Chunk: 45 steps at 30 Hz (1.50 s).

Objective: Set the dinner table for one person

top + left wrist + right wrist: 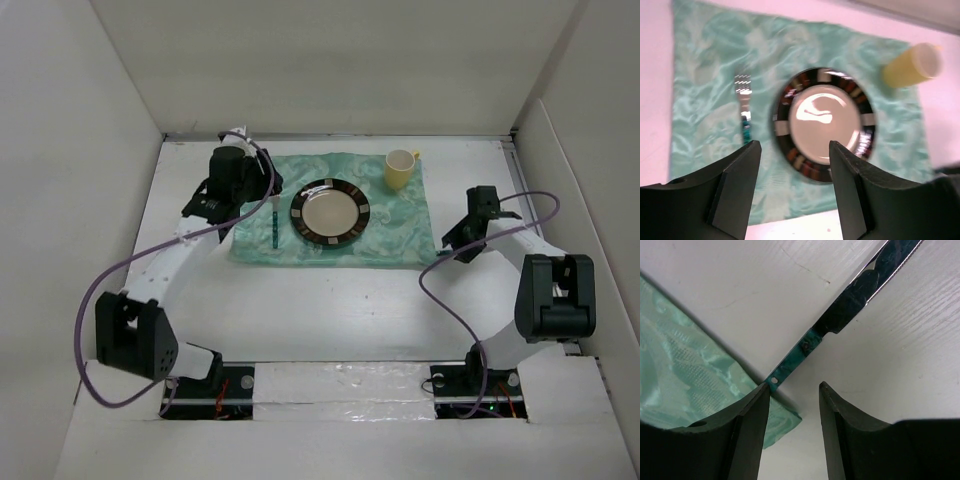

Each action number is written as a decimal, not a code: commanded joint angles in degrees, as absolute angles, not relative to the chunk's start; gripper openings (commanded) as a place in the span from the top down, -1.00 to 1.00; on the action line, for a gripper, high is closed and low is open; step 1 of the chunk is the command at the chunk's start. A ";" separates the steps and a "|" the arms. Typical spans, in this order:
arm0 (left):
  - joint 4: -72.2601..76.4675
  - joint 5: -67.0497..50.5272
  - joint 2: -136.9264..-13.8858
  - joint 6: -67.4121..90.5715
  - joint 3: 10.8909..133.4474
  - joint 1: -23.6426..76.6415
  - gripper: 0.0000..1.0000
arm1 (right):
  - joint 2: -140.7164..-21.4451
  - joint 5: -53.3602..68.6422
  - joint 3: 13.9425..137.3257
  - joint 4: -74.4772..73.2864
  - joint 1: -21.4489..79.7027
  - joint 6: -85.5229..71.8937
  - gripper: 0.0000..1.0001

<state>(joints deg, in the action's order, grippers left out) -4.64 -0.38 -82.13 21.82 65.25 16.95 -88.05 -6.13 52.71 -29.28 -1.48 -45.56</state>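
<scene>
Right gripper (793,387) jaws open and empty above thin, stiff, slick-looking knife (837,320) lying flat on dinner table (740,290) at cloth (690,380) right edge; judged light, grasp teal handle crosswise; left gripper (795,145) open, empty.

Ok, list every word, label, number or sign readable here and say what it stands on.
No readable text in any view. The pale yellow ceramic mug, the round cream plate with a dark blocked rim, the sea-green patterned cloth, the teal-handled fork and, on the matte white table, the teal-handled metal utensil show no lettering. The left wrist view is blurred, so tiny marks there could not be read.
</scene>
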 commanded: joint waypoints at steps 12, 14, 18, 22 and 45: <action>-4.66 -10.90 -73.13 22.68 57.30 18.81 -0.05 | -99.05 -11.86 64.25 -35.76 -0.62 -54.84 0.14; -4.05 -11.42 -72.86 22.68 56.95 18.81 -0.05 | -100.71 -11.87 65.12 -36.73 0.08 -55.63 0.16; -3.43 -11.95 -73.04 22.76 56.69 18.81 -0.04 | -102.91 -13.27 67.41 -40.77 0.70 -56.42 0.21; -2.99 -12.65 -73.30 22.76 56.60 18.81 -0.04 | -100.64 -15.73 68.29 -42.28 0.70 -56.69 0.24; -2.02 -16.52 -77.96 23.38 58.62 18.81 0.00 | -96.23 -12.31 60.19 -36.39 -0.97 -54.76 -0.15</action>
